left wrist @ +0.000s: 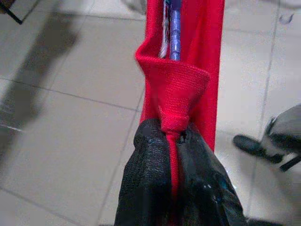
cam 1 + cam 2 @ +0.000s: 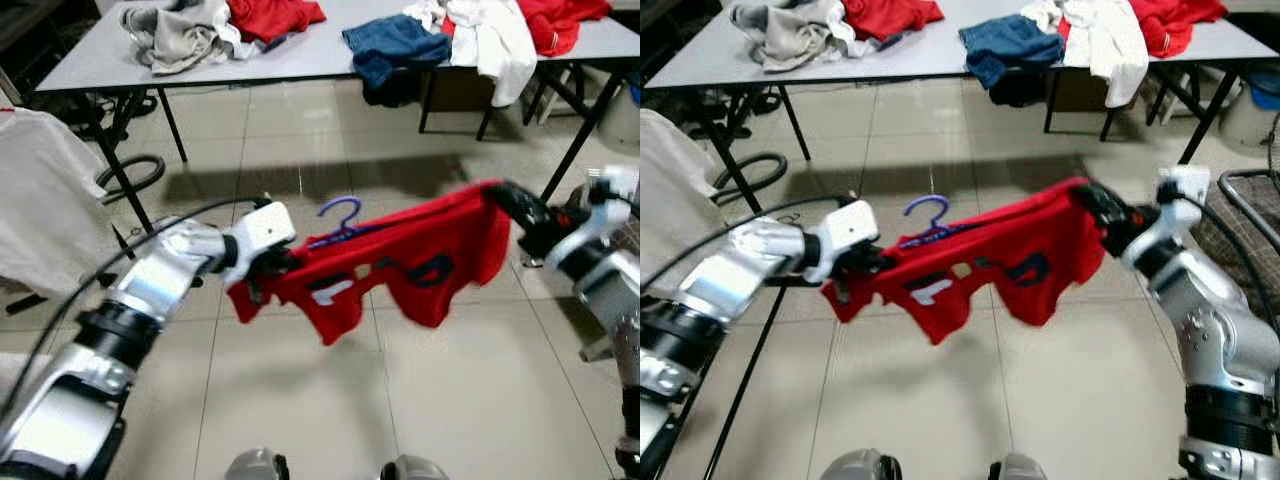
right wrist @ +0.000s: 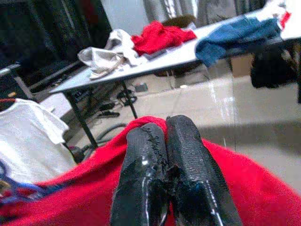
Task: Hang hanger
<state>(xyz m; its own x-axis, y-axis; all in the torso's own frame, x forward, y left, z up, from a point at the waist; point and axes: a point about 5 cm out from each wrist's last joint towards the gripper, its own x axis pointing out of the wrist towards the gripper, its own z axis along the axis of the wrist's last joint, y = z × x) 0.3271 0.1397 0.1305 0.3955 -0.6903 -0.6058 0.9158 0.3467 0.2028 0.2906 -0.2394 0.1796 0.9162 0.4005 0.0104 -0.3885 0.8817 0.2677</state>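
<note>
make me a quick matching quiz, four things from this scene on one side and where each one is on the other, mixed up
Things:
1. red shirt
2. purple hanger
3. blue jeans
4. white shirt

Places:
A. on the grey table
B. hanging at the robot's far left
C. stretched between both tools
D. inside the red shirt, hook sticking out

Pairs: 1-C, 2-D, 3-A, 4-B
</note>
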